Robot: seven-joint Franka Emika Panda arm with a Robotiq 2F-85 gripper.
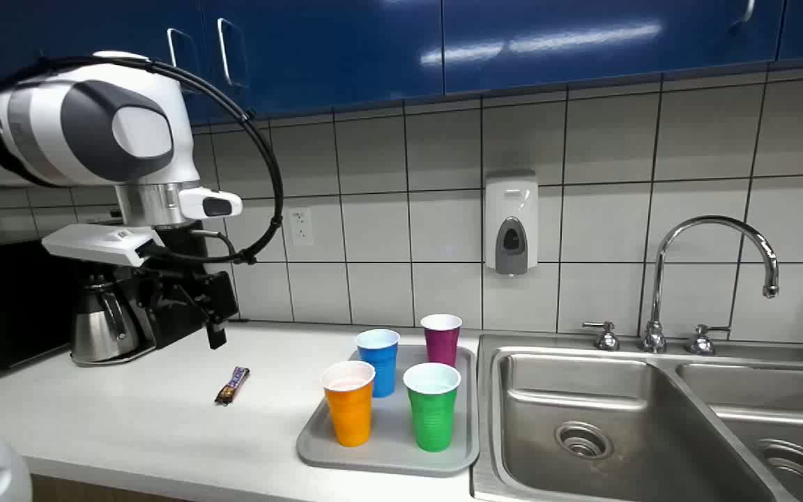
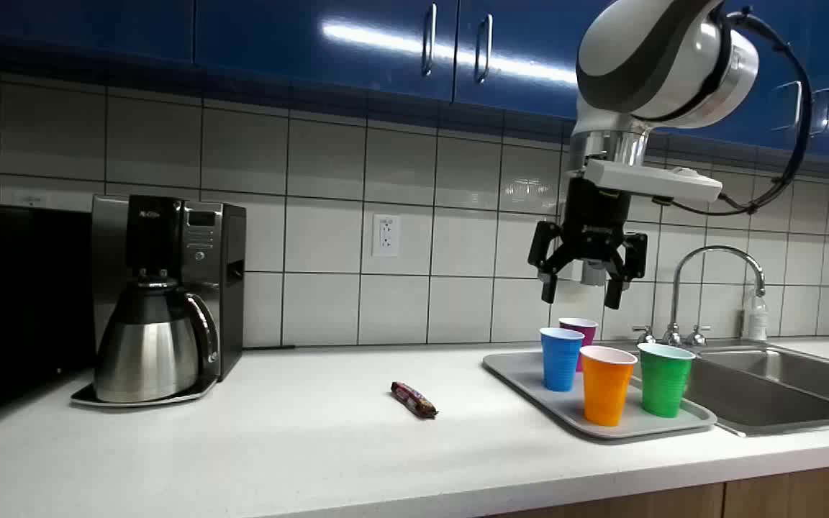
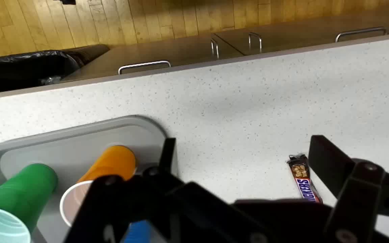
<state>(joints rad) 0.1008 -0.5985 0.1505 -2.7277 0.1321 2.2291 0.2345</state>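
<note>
My gripper (image 2: 581, 296) hangs open and empty above the white counter, pointing down; its spread fingers also show in the wrist view (image 3: 243, 145). A Snickers bar (image 1: 233, 385) lies flat on the counter, apart from the gripper; in the wrist view the bar (image 3: 303, 179) appears beside one finger, its lower end hidden by the gripper. A grey tray (image 1: 387, 460) holds upright cups: orange (image 1: 350, 411), green (image 1: 433, 418), blue (image 1: 382, 369) and purple (image 1: 442, 345). In the wrist view the blue cup (image 3: 137, 232) is mostly hidden and the purple one does not show.
A coffee maker with a steel carafe (image 2: 147, 352) stands by a dark appliance (image 2: 19, 302). A double steel sink (image 1: 576, 397) with a curved faucet (image 1: 712, 222) adjoins the tray. Blue cabinets (image 2: 328, 43) hang above. A black-lined bin (image 3: 25, 69) stands below the counter's front edge.
</note>
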